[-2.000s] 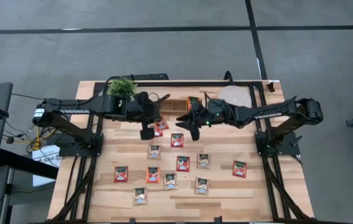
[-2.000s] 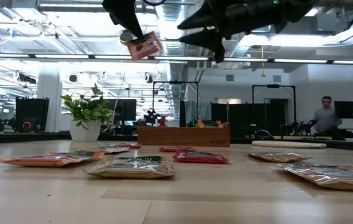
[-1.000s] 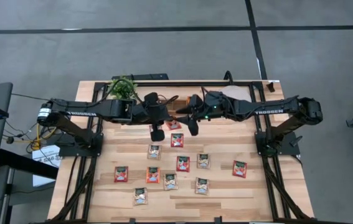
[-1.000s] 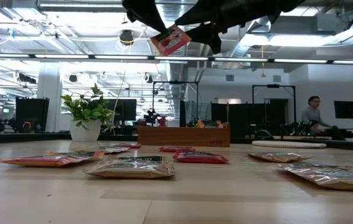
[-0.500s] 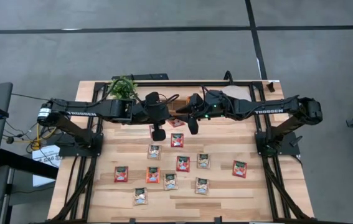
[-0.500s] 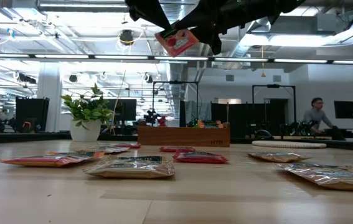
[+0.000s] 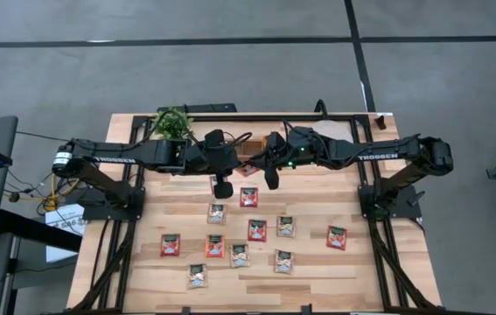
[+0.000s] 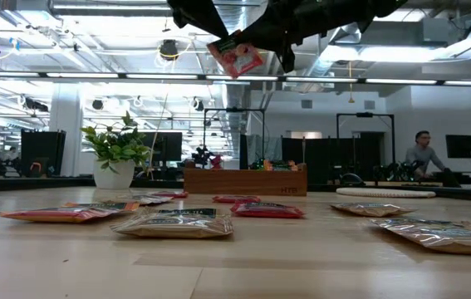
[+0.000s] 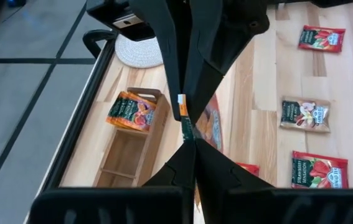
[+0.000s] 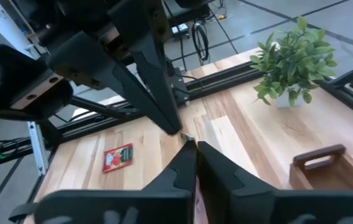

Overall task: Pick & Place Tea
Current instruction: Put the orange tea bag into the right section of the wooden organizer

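Wooden table (image 7: 134, 271) with two arms lettered TROSSEN meeting above its far middle: left gripper (image 8: 218, 33) and right gripper (image 8: 256, 35) both pinch one red sachet (image 8: 237, 55) in the air, fingers pressed together on opposite edges, above and just near of the tray (image 8: 246, 180). The tray is marked HTB on its near wall and already has an orange sachet (image 9: 132, 112) in one compartment. Plant (image 7: 171, 123) far left, pale disc (image 9: 140, 50) far right, loose sachets (image 7: 257, 230) scattered over the near half, print too small to read.
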